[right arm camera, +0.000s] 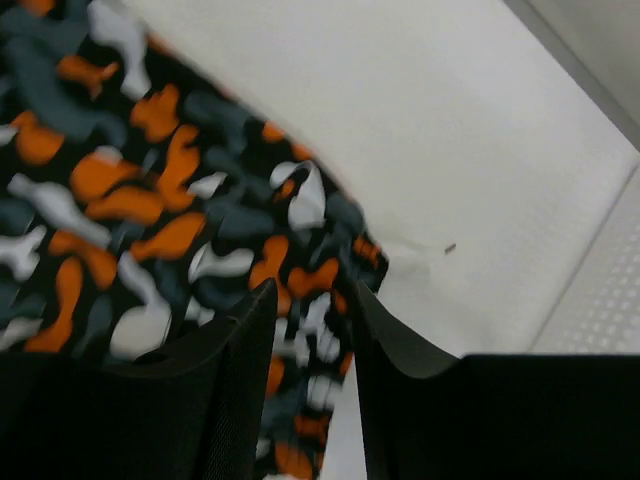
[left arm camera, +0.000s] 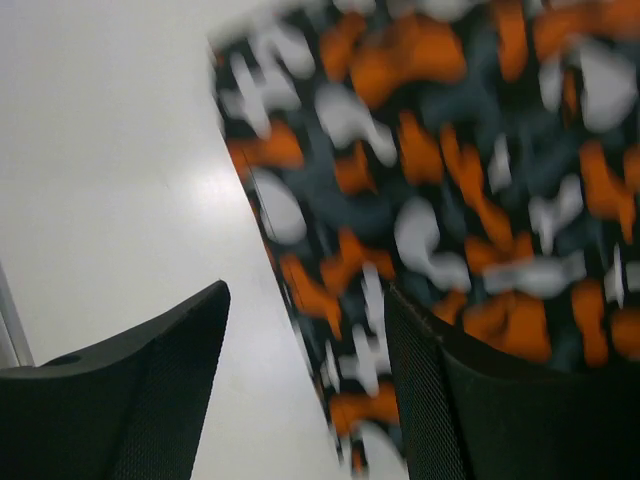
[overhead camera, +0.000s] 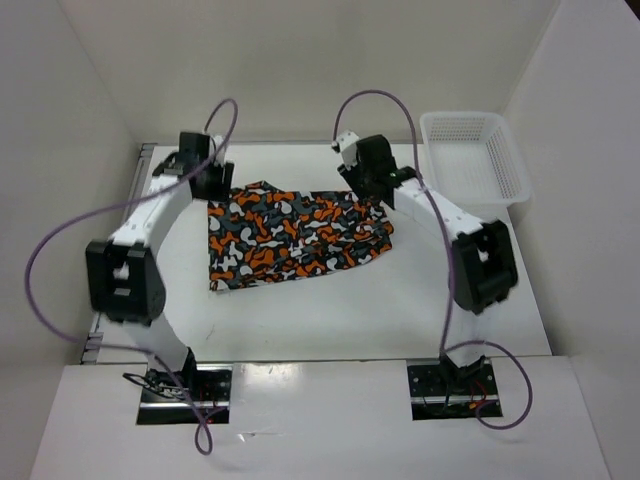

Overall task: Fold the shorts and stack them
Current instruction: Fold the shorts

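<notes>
The shorts [overhead camera: 295,238], printed in orange, black, white and grey-teal blotches, lie flat and folded in the middle of the white table [overhead camera: 330,320]. My left gripper [overhead camera: 212,185] hovers at their far left corner. In the left wrist view the left gripper [left arm camera: 307,300] is wide open, with the blurred left edge of the shorts [left arm camera: 450,150] running between the fingers. My right gripper [overhead camera: 365,180] is at the far right corner. In the right wrist view the right gripper [right arm camera: 315,300] has its jaws apart above the corner of the shorts [right arm camera: 130,180], holding nothing.
A white plastic mesh basket [overhead camera: 475,155] stands at the back right, just beyond the right arm. White walls close in the table on the left, back and right. Purple cables loop above both arms.
</notes>
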You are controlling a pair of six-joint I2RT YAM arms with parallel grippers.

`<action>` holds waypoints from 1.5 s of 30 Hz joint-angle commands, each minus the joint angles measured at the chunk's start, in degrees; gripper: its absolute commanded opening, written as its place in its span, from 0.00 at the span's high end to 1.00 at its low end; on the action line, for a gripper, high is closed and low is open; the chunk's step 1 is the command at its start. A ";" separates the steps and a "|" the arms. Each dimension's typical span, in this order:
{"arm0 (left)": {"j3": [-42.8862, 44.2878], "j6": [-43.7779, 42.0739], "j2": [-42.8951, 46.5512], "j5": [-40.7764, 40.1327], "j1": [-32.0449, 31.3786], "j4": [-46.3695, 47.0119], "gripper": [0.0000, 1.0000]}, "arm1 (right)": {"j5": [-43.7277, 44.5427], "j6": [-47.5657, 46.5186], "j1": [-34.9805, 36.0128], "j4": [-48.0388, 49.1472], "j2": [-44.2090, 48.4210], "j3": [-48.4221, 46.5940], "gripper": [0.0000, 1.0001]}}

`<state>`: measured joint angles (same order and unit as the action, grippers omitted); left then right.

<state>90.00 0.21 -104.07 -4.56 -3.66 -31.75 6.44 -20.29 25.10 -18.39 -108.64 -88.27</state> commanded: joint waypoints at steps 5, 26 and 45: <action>-31.46 -0.21 14.53 -1.59 -9.43 0.70 0.28 | -11.27 -6.09 0.03 -2.73 9.52 18.75 0.64; -31.11 -0.21 -2.10 -5.28 -9.00 0.81 0.29 | -1.95 -24.97 0.56 -1.39 17.05 37.45 1.00; -12.46 -0.21 7.14 5.86 -20.76 -10.45 0.27 | -18.65 -6.79 1.08 -6.58 22.17 18.13 1.00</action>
<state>79.15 0.23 -96.40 -3.64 -22.59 -38.98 -6.20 -33.52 25.85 -24.93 -85.30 -69.14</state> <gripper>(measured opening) 0.730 0.001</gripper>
